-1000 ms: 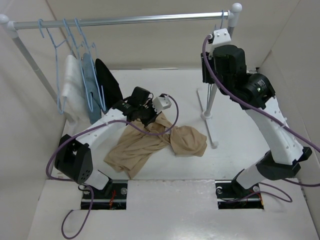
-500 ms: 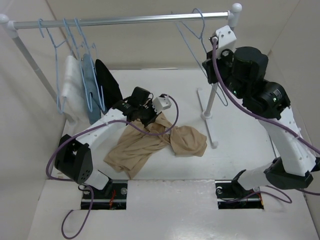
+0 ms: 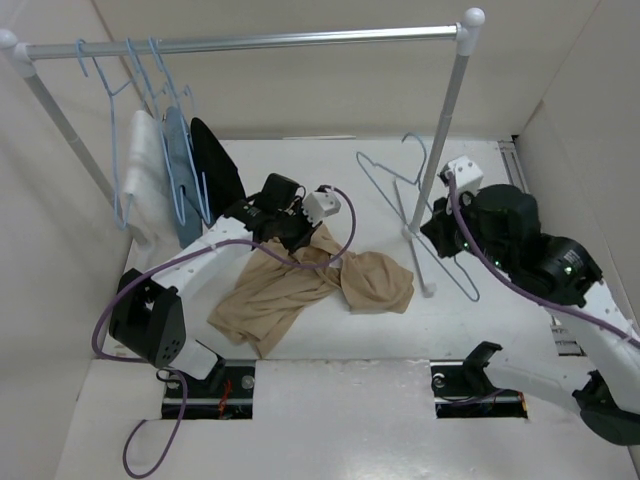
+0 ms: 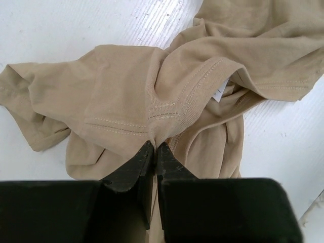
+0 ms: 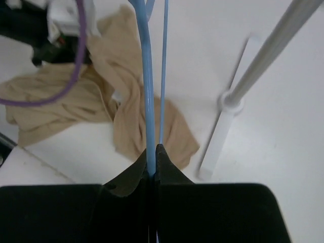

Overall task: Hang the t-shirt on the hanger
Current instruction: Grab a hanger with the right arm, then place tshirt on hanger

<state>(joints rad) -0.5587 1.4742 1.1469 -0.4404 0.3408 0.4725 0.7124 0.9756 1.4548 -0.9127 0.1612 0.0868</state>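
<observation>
The t-shirt (image 4: 116, 101) lies crumpled near the middle of the surface (image 3: 330, 170). The left gripper (image 4: 154, 147) is pinched fully shut on a fold of it beside the ribbed neckband. The right gripper (image 5: 153, 149) is clamped on the hanger (image 5: 147, 76), holding it low beside the rack post (image 3: 440, 140). The shirt looks light and limp and will likely sag and bunch, so the neckband or a shoulder seam seems the best hold. The thin wire may swivel in the grip. A white tag (image 4: 219, 94) at the neck is too small to read.

Lab test booth: white walls (image 3: 40, 300), clothes rail (image 3: 250, 40)
</observation>
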